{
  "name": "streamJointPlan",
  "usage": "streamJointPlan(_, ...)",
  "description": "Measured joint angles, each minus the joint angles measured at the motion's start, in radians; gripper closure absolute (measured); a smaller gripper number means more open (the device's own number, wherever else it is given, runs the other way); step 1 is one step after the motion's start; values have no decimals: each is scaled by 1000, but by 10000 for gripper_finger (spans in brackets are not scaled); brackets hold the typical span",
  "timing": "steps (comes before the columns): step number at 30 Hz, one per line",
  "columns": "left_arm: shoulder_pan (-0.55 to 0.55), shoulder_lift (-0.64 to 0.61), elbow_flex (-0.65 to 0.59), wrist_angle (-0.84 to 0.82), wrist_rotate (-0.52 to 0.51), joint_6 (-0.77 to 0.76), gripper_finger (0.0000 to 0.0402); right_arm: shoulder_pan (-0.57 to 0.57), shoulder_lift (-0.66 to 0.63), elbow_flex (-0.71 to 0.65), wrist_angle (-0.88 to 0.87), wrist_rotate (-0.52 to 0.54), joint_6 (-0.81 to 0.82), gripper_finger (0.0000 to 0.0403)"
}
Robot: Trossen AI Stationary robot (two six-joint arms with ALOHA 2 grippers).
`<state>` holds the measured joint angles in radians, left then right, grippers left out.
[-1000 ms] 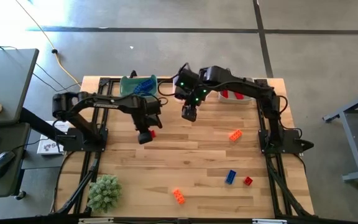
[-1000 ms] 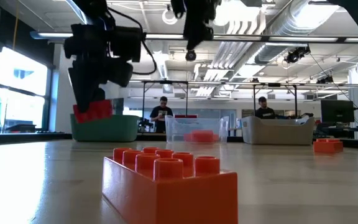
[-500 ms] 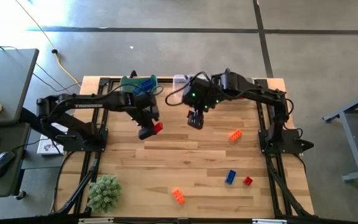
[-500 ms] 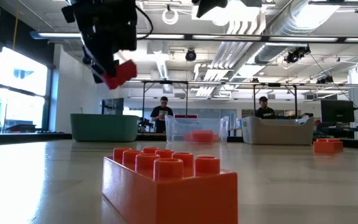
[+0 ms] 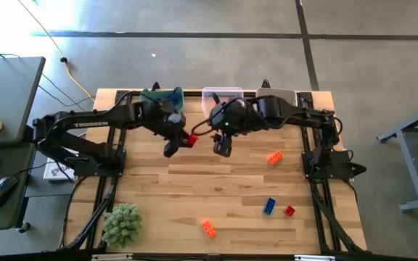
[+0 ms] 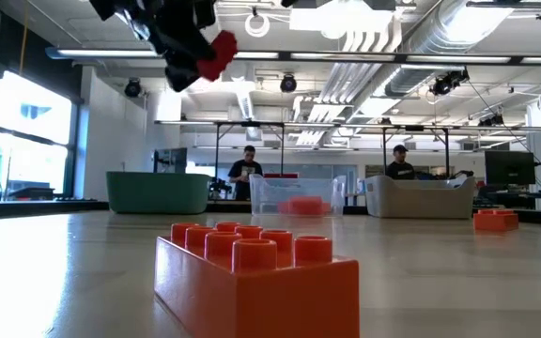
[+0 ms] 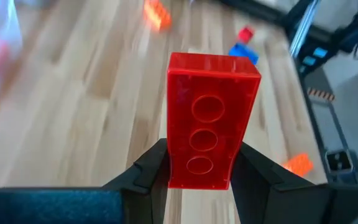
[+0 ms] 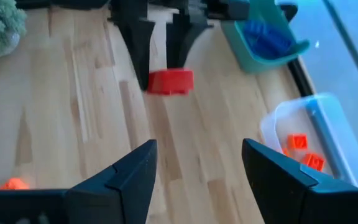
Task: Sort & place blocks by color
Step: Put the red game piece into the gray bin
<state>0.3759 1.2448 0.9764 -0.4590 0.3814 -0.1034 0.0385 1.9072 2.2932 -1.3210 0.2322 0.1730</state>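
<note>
One red block (image 7: 211,121) sits clamped between my left gripper (image 5: 171,147) fingers, held above the tabletop near its far edge, just short of the clear bin (image 5: 222,95). I judge it light, stiff and slick-sided, so squeezing its two long flat faces suits it best. My right gripper (image 8: 194,171) hangs spread wide and empty just beside it. Since a second ago I have lifted the block and swung it toward the far-edge bins.
</note>
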Motion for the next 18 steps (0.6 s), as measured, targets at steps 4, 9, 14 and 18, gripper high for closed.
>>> streamJointPlan(4, 3, -28, 0, 104, 0, 0, 289, -21, 0, 0, 54, -4, -60, 179)
streamJointPlan(9, 21, -54, 0, 204, -3, -1, 289, -71, -4, 0, 108, -94, -114, 179)
streamJointPlan(14, 42, -66, 0, 312, -7, 2, 289, -133, -5, 0, 164, -202, -178, 179)
streamJointPlan(18, 61, -67, 0, 372, -7, 2, 289, -188, -5, 0, 213, -284, -206, 179)
